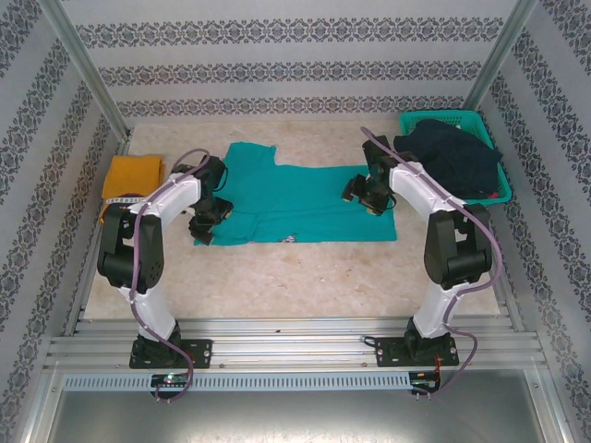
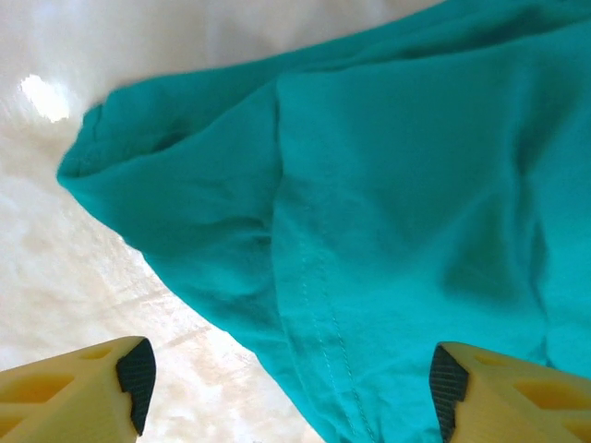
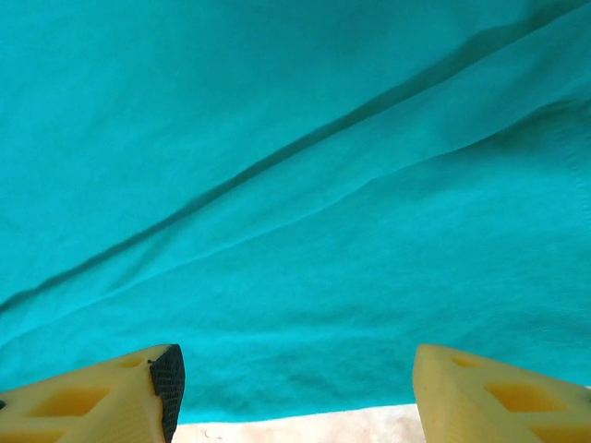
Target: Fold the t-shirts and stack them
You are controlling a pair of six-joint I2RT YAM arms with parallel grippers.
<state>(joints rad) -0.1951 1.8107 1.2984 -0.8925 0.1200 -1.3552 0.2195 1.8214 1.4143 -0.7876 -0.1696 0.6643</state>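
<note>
Pale marbled table, patterned wall panels on three sides.

Teal shirt: lies flat at mid-table, long side running left to right, one sleeve sticking out toward the far edge at its left end. Small white marking near its near hem.

Yellow shirt: folded into a compact pile, well to the left of the teal shirt, not touching it. A pale lettered band shows along its near edge.

Basket: beyond the teal shirt's right end, at the far right corner of the table. Dark cloth is heaped in it and spills over the rim.

Left gripper: over the teal shirt's near left corner. Left wrist view: left gripper has its jaws wide apart, with nothing pinched; the shirt's rumpled hem and stitched seam lie below, with bare table beside them.

Right gripper: over the teal shirt's right end. Right wrist view: right gripper also has its jaws spread, empty; smooth shirt with one long diagonal crease lies below, and its edge meets the table between the fingertips.
</note>
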